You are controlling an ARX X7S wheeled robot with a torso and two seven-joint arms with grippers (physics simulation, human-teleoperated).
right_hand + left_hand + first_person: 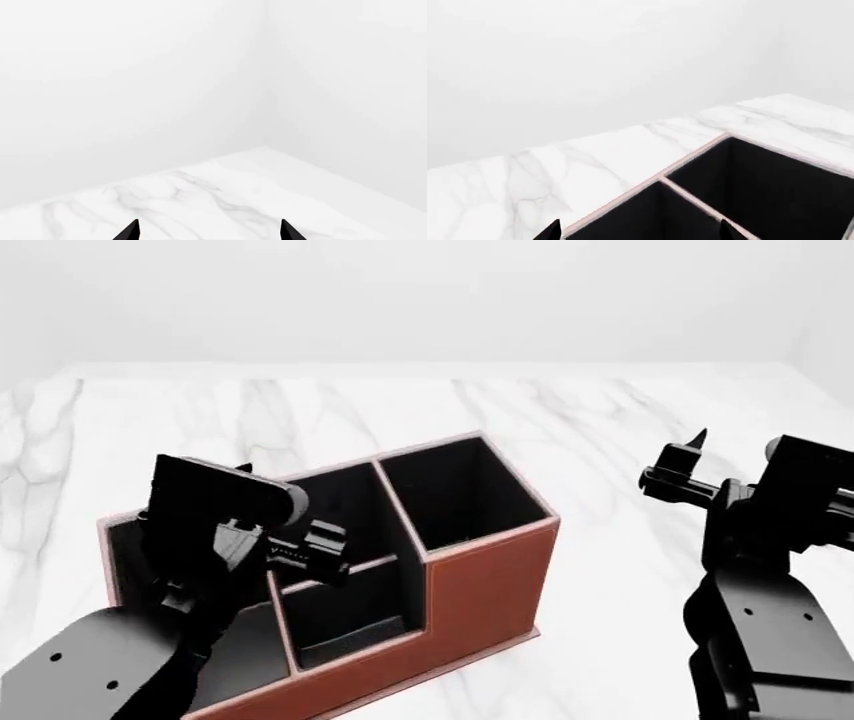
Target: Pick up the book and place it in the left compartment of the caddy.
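Observation:
The caddy (481, 585) is a reddish-brown box with black compartments on the white marble table, its taller end to the right. My left gripper (315, 546) hangs over its middle slots, open and empty. In the left wrist view the left gripper (640, 233) shows two spread fingertips above a black slot, next to the caddy's pale rim (690, 157). The left compartment (130, 555) is mostly hidden behind my left arm. The book shows in no view. My right gripper (674, 466) is open and empty, raised to the right of the caddy; it also shows in the right wrist view (208, 231).
The marble table (601, 420) stretches round the caddy to a plain white wall. A divider (694, 197) separates two black compartments under the left wrist camera. The right wrist view shows only bare marble (200, 195) and a wall corner.

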